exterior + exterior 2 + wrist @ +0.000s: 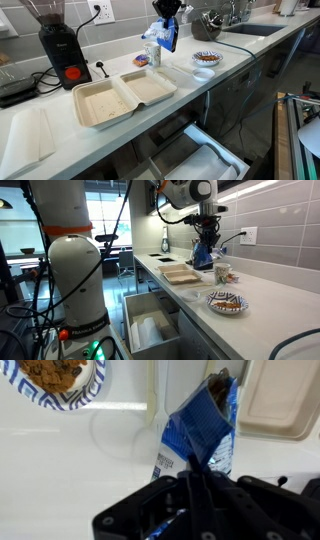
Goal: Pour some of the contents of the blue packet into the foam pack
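My tool (168,14) clenches the blue packet (168,38) high at upper centre — clear to tip into the foam pack (122,97).

In your wrist view the gripper (196,480) hides the lower end of the blue packet (203,428). The top edge cuts off the foam pack (285,395) and the patterned plate (55,402).

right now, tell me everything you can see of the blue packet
The blue packet is a glossy, crinkled pouch, foil-like, with white print on its side. Its top looks torn open, with something dark inside. The hand is shut on one end; in the wrist view the open end points toward the foam pack. In both exterior views it hangs under the hand by the pack's far edge; whether it touches the counter is unclear.
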Tool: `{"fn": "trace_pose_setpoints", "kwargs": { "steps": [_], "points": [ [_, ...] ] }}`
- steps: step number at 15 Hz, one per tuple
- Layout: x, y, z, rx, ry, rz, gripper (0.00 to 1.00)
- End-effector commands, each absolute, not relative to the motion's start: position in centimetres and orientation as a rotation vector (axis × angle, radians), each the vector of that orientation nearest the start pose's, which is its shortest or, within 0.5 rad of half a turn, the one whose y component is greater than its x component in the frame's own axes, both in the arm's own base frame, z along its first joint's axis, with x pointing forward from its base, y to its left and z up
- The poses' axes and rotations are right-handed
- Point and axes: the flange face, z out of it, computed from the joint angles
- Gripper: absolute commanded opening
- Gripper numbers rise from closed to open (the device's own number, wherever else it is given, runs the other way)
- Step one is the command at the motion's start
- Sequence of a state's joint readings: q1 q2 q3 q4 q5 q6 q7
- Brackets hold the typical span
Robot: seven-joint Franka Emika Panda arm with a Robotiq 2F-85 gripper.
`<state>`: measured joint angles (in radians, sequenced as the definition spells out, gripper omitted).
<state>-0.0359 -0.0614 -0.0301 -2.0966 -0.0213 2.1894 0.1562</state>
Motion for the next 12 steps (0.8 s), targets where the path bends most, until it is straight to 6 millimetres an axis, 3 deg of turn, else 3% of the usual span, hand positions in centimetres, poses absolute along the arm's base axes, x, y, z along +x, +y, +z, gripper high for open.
{"fn": "trace_pose_setpoints", "kwargs": {
  "steps": [1,10,11,12],
  "points": [
    [54.4,-1.1,46.6,-3.108,0.184,-0.219,0.00],
    [58.6,3.5,46.4,-3.009,-0.086,-0.184,0.00],
    [57.0,3.0,46.7,-3.043,-0.023,-0.241,0.01],
    [57.5,3.2,46.6,-3.037,-0.045,-0.229,0.01]
  ]
}}
